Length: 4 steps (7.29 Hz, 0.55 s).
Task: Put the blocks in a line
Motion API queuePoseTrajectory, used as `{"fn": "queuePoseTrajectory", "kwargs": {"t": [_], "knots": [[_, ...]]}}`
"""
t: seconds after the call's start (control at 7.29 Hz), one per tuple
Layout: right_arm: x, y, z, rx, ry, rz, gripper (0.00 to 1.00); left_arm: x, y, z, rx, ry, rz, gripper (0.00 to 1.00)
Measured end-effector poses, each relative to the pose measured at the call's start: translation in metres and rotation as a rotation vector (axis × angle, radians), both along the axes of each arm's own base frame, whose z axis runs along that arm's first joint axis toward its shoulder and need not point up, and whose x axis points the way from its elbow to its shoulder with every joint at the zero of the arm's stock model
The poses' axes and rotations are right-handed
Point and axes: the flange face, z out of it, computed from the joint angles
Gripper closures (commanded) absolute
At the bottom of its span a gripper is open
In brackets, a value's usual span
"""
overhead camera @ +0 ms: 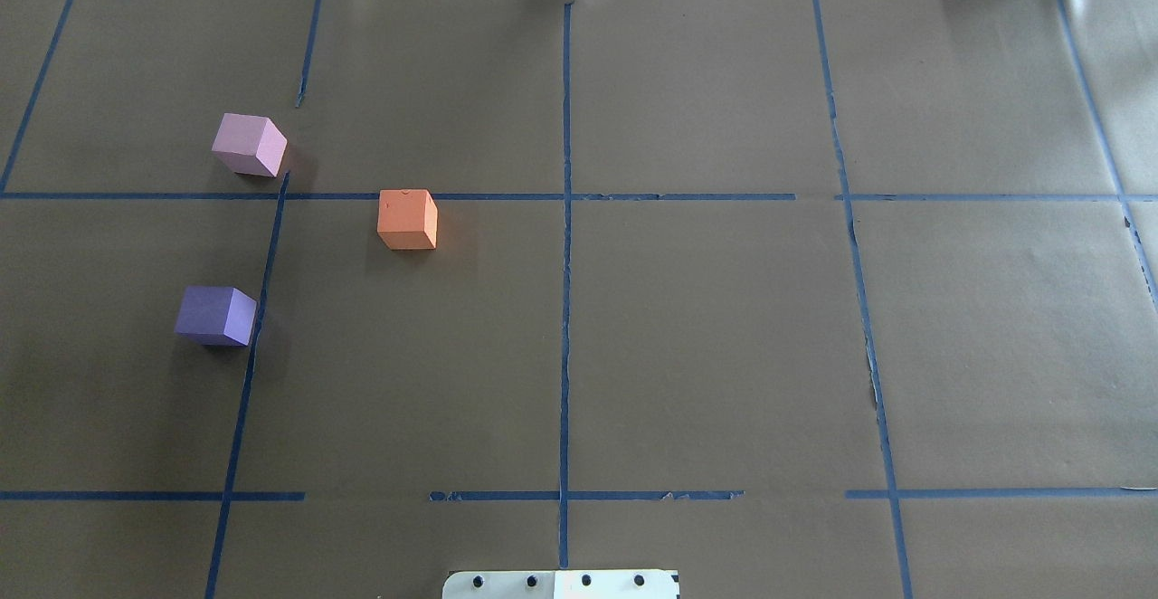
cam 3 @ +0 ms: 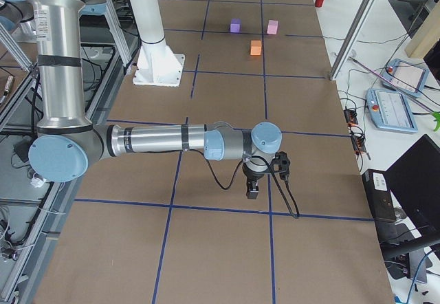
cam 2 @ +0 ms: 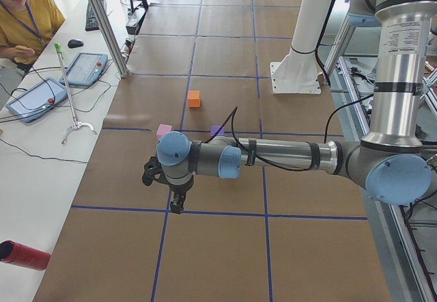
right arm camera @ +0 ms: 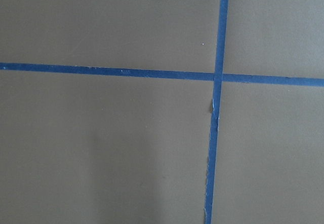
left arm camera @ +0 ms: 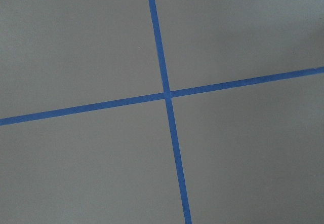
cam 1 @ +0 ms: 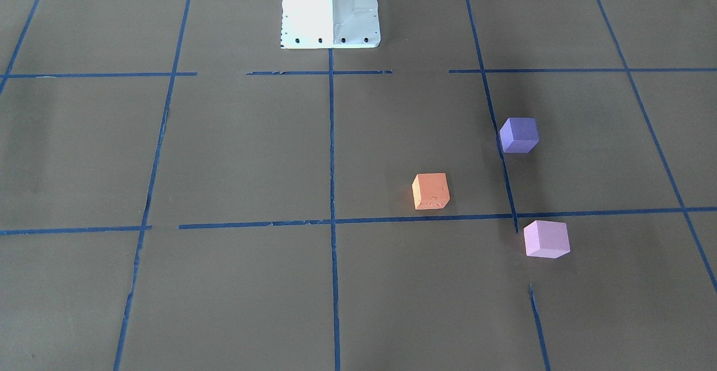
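Note:
Three foam cubes sit apart on the brown paper on my left side. The orange block [cam 1: 430, 191] [overhead camera: 407, 219] is nearest the table's middle. The violet-purple block [cam 1: 519, 134] [overhead camera: 216, 316] lies closer to my base. The pale pink block [cam 1: 546, 239] [overhead camera: 249, 144] lies farthest out. My left gripper [cam 2: 176, 205] hangs over bare paper well short of the blocks; it shows only in the exterior left view and I cannot tell whether it is open. My right gripper [cam 3: 252, 192] hangs far from the blocks at the other end, its state also unclear. Both wrist views show only paper and tape.
Blue tape lines [overhead camera: 565, 309] grid the paper. The white robot base [cam 1: 330, 9] stands at the table's middle edge. An operator [cam 2: 20, 22] sits beside the table with tablets [cam 2: 37, 100], a grabber tool [cam 2: 72, 104] and a red can [cam 2: 24, 254].

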Motion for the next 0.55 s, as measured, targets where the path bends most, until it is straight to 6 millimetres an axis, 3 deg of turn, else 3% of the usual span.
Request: {"fn": "queuePoseTrajectory", "kwargs": {"t": [0.27,0.55], "knots": [[0.000,0.000,0.000,0.000,0.000,0.000,0.00,0.003,-0.003,-0.009,0.018,-0.002,0.005,0.00],[0.000,0.000,0.000,0.000,0.000,0.000,0.00,0.020,-0.014,-0.040,0.080,0.030,0.027,0.00]]}}
